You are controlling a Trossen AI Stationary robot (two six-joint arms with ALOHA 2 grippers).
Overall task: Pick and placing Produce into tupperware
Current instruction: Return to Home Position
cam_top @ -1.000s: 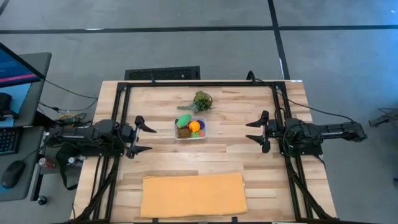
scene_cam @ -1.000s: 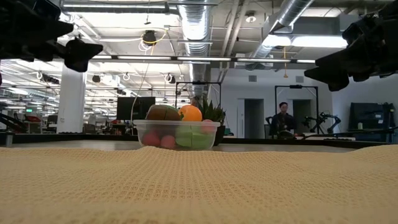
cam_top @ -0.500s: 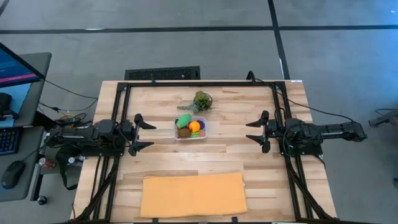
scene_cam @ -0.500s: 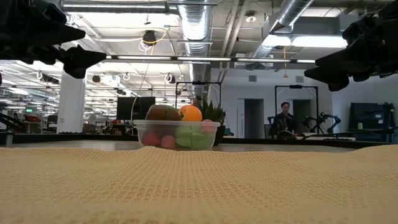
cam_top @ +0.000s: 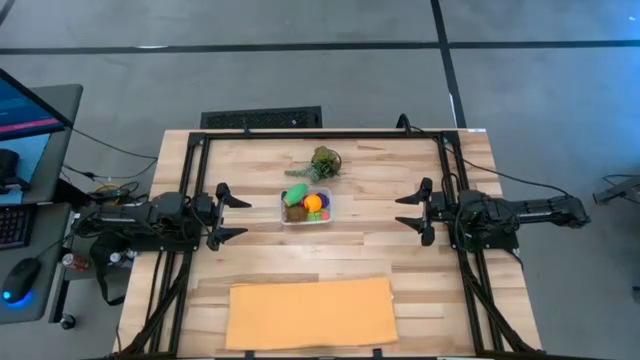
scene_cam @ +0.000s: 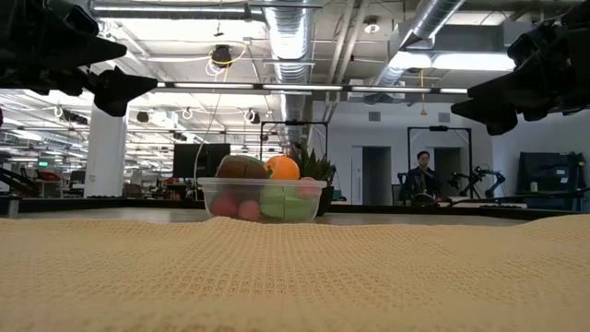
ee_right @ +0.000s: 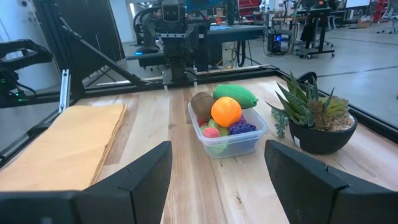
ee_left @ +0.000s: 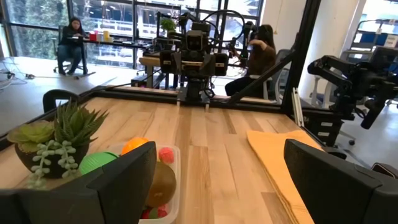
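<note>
Left gripper (cam_top: 236, 216) is parked at home, fingers spread, empty; right gripper (cam_top: 398, 210) parked likewise, since produce (cam_top: 312, 203) fills tub (cam_top: 306, 222)

One tupperware (ee_right: 231, 147), one potted plant (cam_top: 324, 163), one cloth (cam_top: 310, 312), two end effectors (cam_top: 240, 217) (cam_top: 400, 212).

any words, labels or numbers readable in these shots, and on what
None can be read anywhere.
Monitor beside the table: screen too blurred to read.
Tub, cloth, plant pot: no label or print shows.
</note>
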